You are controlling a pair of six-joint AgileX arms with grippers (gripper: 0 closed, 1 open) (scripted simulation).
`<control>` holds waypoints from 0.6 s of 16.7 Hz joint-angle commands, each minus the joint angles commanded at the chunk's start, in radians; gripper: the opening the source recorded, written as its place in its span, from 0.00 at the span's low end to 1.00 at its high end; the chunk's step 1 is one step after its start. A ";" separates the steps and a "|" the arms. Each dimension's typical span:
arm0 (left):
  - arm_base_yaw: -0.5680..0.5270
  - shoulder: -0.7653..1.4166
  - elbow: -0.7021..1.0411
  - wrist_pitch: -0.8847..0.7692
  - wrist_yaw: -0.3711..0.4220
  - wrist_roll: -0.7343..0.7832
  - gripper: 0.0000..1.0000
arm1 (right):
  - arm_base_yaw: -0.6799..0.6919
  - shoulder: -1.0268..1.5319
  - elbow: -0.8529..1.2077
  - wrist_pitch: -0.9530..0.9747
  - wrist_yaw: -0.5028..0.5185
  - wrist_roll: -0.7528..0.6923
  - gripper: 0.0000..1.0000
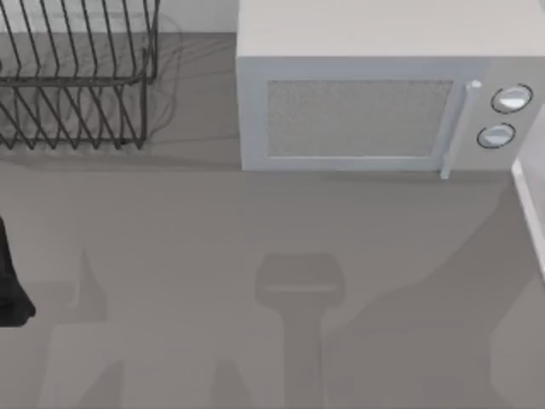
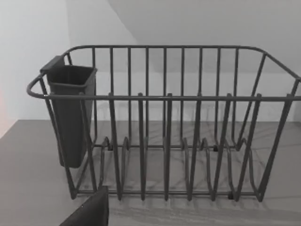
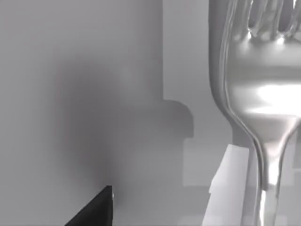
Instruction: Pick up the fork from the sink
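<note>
- The slim, shiny silver metal fork (image 3: 256, 94) loomed right up against the right wrist camera, tines away from the lens, handle running toward it.
- I couldn't tell whether the right gripper clasped it.
- The left arm (image 1: 10, 281) sat parked at the table's left edge, facing a dark wire dish rack (image 2: 164, 141).
- A white boxy microwave (image 1: 375, 102) stood at the back.
</note>
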 joint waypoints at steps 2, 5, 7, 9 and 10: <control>0.000 0.000 0.000 0.000 0.000 0.000 1.00 | 0.000 0.000 0.000 0.000 0.000 0.000 0.62; 0.000 0.000 0.000 0.000 0.000 0.000 1.00 | 0.000 0.000 0.000 0.000 0.000 0.000 0.40; 0.000 0.000 0.000 0.000 0.000 0.000 1.00 | 0.000 0.000 0.000 0.000 0.000 0.000 0.25; 0.000 0.000 0.000 0.000 0.000 0.000 1.00 | 0.000 0.000 0.000 0.000 0.000 0.000 0.10; 0.000 0.000 0.000 0.000 0.000 0.000 1.00 | 0.000 0.000 0.000 0.000 0.000 0.000 0.02</control>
